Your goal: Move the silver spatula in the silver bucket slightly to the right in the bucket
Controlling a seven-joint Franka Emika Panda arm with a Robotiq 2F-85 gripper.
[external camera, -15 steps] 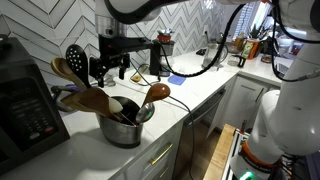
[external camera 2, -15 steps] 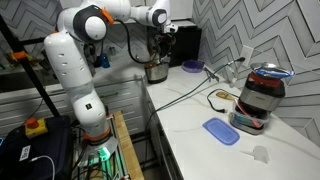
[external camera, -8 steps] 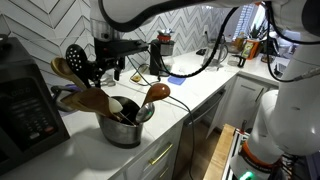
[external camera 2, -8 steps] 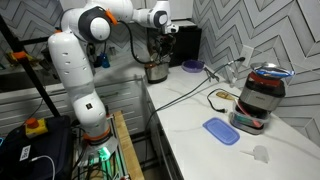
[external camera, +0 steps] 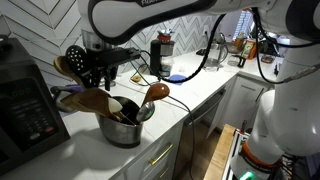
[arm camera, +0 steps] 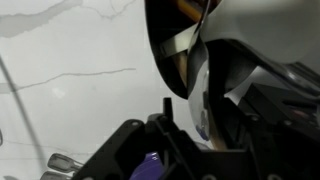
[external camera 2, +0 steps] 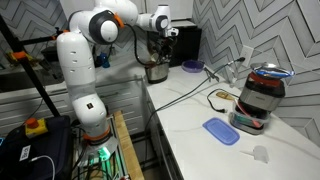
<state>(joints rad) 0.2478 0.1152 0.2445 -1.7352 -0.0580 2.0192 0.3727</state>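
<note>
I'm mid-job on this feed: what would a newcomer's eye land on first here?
The short, shiny steel bucket, crammed with wooden spoons, stands out near the edge of the white counter. Just above it, the black gripper hangs among the utensil handles; it is about half open, but whether it is closing cannot be told. In an exterior view the big white arm beside the counter dominates the picture.

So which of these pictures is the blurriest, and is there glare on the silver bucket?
Wrist view: the blurriest, everything too close and out of focus. In an exterior view the silver bucket is sharp, with bright highlights on its wall, while the arm above looks soft. In an exterior view the silver bucket is small and dim.
</note>
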